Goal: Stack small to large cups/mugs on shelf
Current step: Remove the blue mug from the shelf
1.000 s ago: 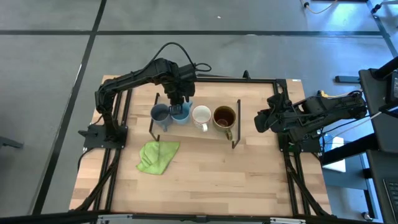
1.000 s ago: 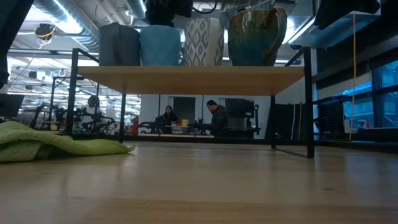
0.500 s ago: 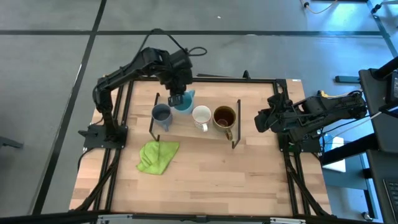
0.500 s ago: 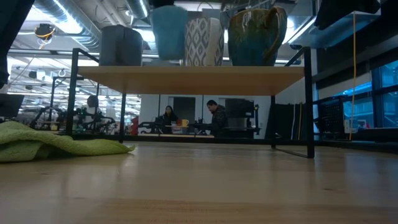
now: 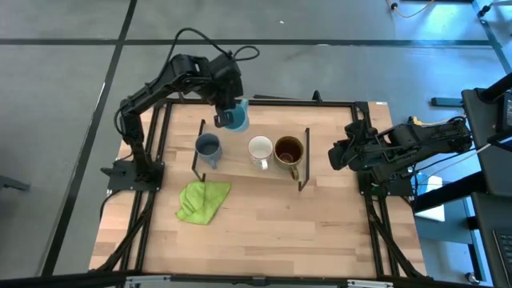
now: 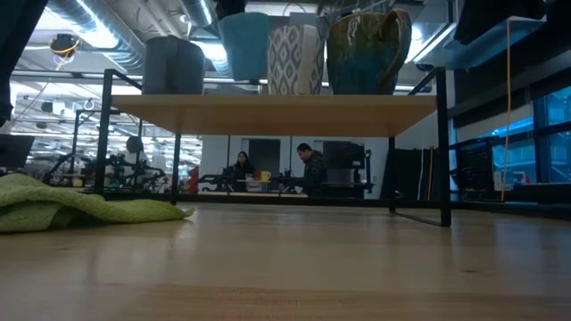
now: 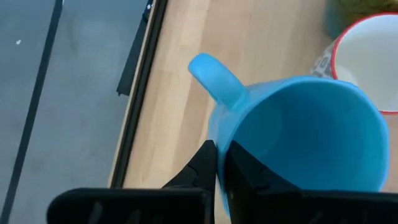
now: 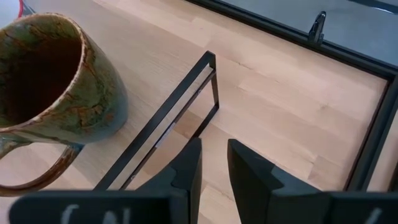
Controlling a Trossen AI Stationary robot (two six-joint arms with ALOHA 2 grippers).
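- Left tool [image 7: 216, 163] clamped on the light-blue handled ceramic mug's [image 5: 235, 118] rim, holding it above the low light-wood shelf's [image 5: 240, 166] far edge.
- Right tool [image 8: 213, 163], fingers slightly apart, waits at the counter's [image 5: 264, 232] right edge.

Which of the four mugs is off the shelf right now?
The light blue mug: the left gripper has its jaws shut on the rim, holding it above the shelf. The grey-blue, white and brown mugs stand on it.

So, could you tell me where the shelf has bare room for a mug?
The shelf has a free gap between the grey-blue mug and the white mug. White and brown mug sit crowded together.
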